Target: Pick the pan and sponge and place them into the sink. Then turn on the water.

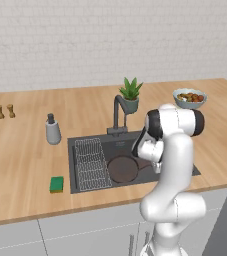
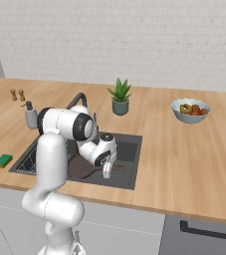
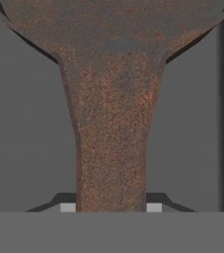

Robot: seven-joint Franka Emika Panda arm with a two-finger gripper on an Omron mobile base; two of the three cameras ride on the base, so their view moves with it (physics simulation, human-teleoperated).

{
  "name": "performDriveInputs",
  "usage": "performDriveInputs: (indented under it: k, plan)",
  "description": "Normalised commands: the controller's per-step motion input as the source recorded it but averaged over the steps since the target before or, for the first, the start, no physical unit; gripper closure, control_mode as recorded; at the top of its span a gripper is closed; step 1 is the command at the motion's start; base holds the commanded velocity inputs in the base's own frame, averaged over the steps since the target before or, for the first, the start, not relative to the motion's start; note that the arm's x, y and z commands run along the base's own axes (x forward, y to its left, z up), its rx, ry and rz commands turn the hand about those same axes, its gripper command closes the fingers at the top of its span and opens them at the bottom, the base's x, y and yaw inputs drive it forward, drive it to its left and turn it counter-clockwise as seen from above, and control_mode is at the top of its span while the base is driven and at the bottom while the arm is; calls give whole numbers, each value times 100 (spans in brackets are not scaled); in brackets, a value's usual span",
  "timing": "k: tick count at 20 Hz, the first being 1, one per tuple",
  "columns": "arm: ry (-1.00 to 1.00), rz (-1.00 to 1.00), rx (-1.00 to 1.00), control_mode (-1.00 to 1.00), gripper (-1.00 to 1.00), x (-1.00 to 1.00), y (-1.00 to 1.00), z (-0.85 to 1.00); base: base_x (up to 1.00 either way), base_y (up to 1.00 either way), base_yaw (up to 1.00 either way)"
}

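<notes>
The dark brown pan (image 1: 122, 169) lies low inside the sink (image 1: 182, 172), right of the wire rack (image 1: 91, 164). My gripper (image 2: 106, 173) reaches down into the basin and is shut on the pan's long handle (image 3: 111, 148). In the hand view the handle runs up between my two fingertips (image 3: 68, 207) to the pan's round body. The green sponge (image 1: 56, 184) lies flat on the wooden counter left of the sink, also seen as the sponge (image 2: 3, 160). The dark faucet (image 1: 117, 112) stands behind the basin, and no water falls from it.
A grey soap dispenser (image 1: 52, 130) stands left of the faucet. Behind the sink is a potted plant (image 1: 130, 95), with a bowl of food (image 1: 189, 97) at the far right. Two small shakers (image 1: 5, 111) sit at the far left. My arm leans over the sink's right half.
</notes>
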Motion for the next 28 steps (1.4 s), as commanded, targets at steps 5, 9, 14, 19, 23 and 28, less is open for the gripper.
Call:
performDriveInputs:
  k: [5, 9, 14, 19, 23, 28]
  plan:
    - [0, 0, 0, -100, 100, 0, 0, -38, 0, 0, 0]
    - [0, 0, 0, -100, 100, 0, 0, -19, 0, 0, 0]
    - [0, 0, 0, -100, -100, 0, 0, 2, 0, 0, 0]
    - [0, -1, 0, -100, -100, 0, -8, 9, 0, 0, 0]
    - [3, -4, 0, -100, -100, 0, -27, 54, 0, 0, 0]
    - [1, -4, 0, -100, -100, 0, -22, 68, 0, 0, 0]
